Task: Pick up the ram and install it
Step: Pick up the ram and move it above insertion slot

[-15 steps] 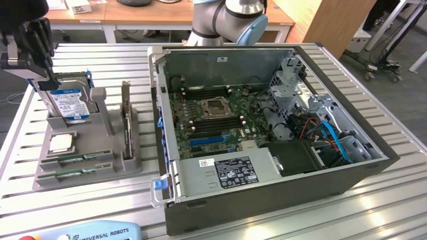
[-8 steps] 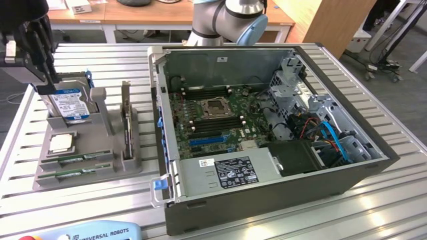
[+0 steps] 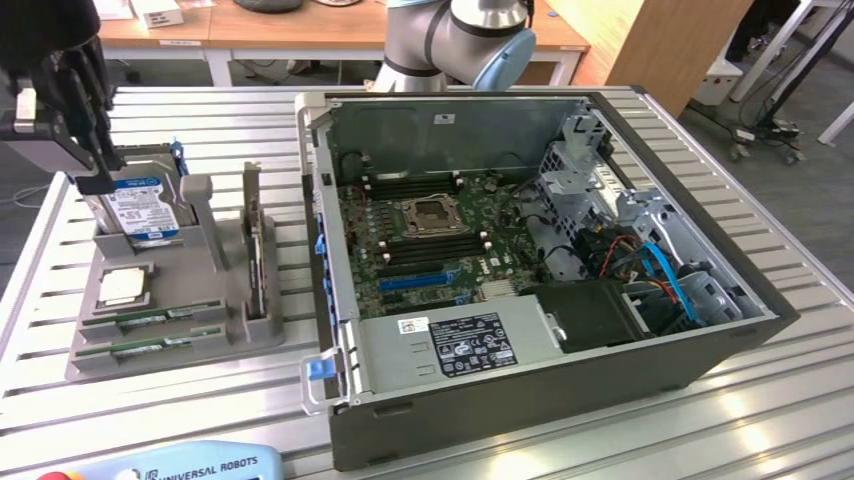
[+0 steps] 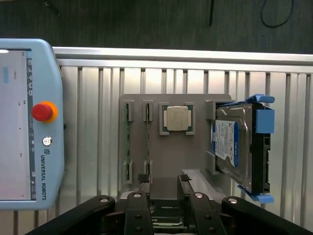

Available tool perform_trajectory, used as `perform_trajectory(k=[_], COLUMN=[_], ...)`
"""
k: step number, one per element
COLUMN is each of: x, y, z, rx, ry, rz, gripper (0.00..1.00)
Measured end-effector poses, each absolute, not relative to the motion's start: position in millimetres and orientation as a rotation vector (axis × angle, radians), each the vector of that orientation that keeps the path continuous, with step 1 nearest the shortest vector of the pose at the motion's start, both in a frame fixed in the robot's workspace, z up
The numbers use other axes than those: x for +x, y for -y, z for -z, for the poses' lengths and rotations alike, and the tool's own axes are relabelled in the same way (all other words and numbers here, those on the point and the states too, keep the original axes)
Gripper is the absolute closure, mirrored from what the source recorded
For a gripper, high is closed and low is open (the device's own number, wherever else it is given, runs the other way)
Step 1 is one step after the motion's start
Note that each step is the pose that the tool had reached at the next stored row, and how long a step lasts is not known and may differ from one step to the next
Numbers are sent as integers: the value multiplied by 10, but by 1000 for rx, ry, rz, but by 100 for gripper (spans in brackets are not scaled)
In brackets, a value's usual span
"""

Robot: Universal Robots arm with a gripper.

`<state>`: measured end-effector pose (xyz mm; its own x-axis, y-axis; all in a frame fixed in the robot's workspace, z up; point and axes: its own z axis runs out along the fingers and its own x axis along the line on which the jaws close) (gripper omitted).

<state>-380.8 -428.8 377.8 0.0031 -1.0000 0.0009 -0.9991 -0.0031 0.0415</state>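
The gripper (image 4: 164,179) hangs over the grey holder (image 4: 168,152) with its jaws spread and nothing between them. The ram (image 3: 160,317) sits in its slot beside its twin (image 3: 140,346), at about five o'clock from the jaws in the exterior view. There its long axis runs roughly nine to three, crosswise to the line between the fingertips.

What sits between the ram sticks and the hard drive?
The square silver processor chip, in its own recess of the grey holder; wrist view.
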Motion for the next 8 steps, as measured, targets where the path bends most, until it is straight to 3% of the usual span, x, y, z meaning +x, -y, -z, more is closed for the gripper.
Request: perform_trajectory(k=[8], x=[-3808], y=[4288], z=[-3633], rx=[2204], ry=[2196], rz=[45], gripper=[64])
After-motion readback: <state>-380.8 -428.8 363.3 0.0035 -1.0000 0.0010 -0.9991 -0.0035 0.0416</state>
